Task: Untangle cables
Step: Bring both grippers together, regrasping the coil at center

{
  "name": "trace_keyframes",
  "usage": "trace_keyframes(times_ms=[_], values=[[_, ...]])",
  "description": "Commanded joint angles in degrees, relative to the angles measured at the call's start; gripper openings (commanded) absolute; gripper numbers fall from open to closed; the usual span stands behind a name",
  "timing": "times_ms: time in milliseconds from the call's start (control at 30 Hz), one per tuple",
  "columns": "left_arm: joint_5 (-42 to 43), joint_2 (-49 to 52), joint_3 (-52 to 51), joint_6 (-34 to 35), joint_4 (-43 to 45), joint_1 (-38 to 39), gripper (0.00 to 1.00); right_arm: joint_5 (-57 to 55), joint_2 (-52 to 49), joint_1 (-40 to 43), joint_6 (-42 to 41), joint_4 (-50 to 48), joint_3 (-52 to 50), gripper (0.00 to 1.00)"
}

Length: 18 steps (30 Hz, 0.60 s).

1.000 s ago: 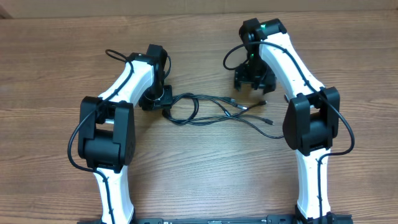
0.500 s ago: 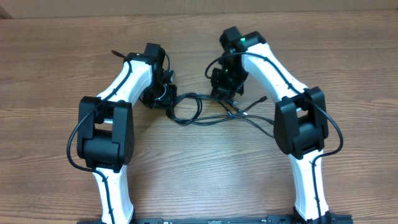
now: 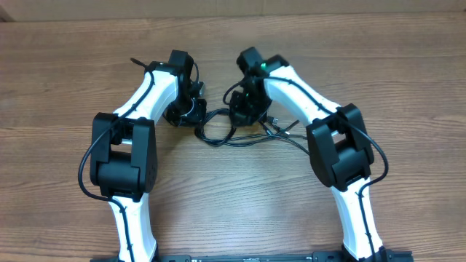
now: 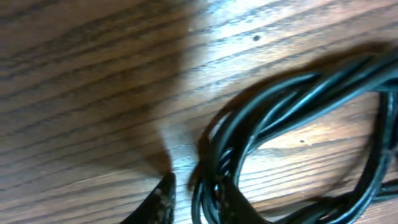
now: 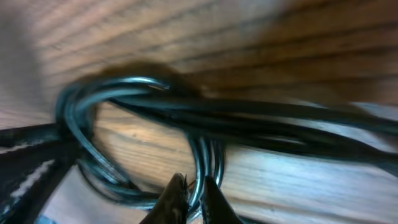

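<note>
The cables (image 3: 216,143) are thin black cords lying looped together on the wooden table between my two arms, with loose ends (image 3: 285,131) trailing to the right. My left gripper (image 3: 194,114) sits at the loop's left end. In the left wrist view it (image 4: 196,190) is part open at a bunch of cable strands (image 4: 261,118). My right gripper (image 3: 242,114) is at the loop's right side. In the right wrist view it (image 5: 193,188) is shut on one cable strand (image 5: 200,158), and the other strands (image 5: 280,121) cross above it.
Bare wooden tabletop (image 3: 240,196) lies in front of the cables. The two arms' white links and black elbow joints (image 3: 124,156) (image 3: 338,153) flank the tangle. The table's far edge (image 3: 87,18) runs along the top.
My right arm swung left from the table's right side onto the cable loop and closed its jaws on a strand. The left gripper stayed put and narrowed its jaws round the cables.
</note>
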<state>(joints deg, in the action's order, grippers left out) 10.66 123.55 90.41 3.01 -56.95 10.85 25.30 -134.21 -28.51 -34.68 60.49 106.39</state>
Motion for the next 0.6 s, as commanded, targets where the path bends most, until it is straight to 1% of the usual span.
trace_keyframes(times_ms=[0, 67, 133, 233, 333, 467, 500, 567], values=[[-1.73, 0.85, 0.52, 0.44, 0.5, 0.0, 0.21, 0.02, 0.39, -1.31, -3.1, -3.1, -3.52, 0.09], [-1.42, 0.85, 0.52, 0.46, 0.81, 0.02, 0.22, -0.17, 0.39, -1.62, -3.08, -5.55, -5.46, 0.09], [0.24, 0.85, 0.52, 0.44, 0.92, 0.15, 0.34, -1.18, 0.39, -1.86, -3.06, -7.82, -7.37, 0.09], [3.15, 0.85, 0.52, 0.39, 0.9, 0.15, 0.39, -3.34, 0.39, -2.27, -3.06, -9.86, -9.49, 0.09], [2.91, 0.85, 0.52, 0.37, 0.9, 0.15, 0.38, -4.7, 0.39, -2.67, -3.04, -11.54, -11.26, 0.09], [2.95, 0.85, 0.52, 0.42, 0.9, 0.15, 0.4, -4.74, 0.39, -2.71, -3.04, -12.92, -12.44, 0.09], [3.1, 0.85, 0.52, 0.46, 0.9, 0.15, 0.39, -4.85, 0.39, -2.71, -3.04, -13.0, -12.44, 0.09], [3.45, 0.85, 0.52, 0.42, 0.9, 0.15, 0.32, -4.85, 0.39, -2.71, -3.04, -13.35, -12.44, 0.09]])
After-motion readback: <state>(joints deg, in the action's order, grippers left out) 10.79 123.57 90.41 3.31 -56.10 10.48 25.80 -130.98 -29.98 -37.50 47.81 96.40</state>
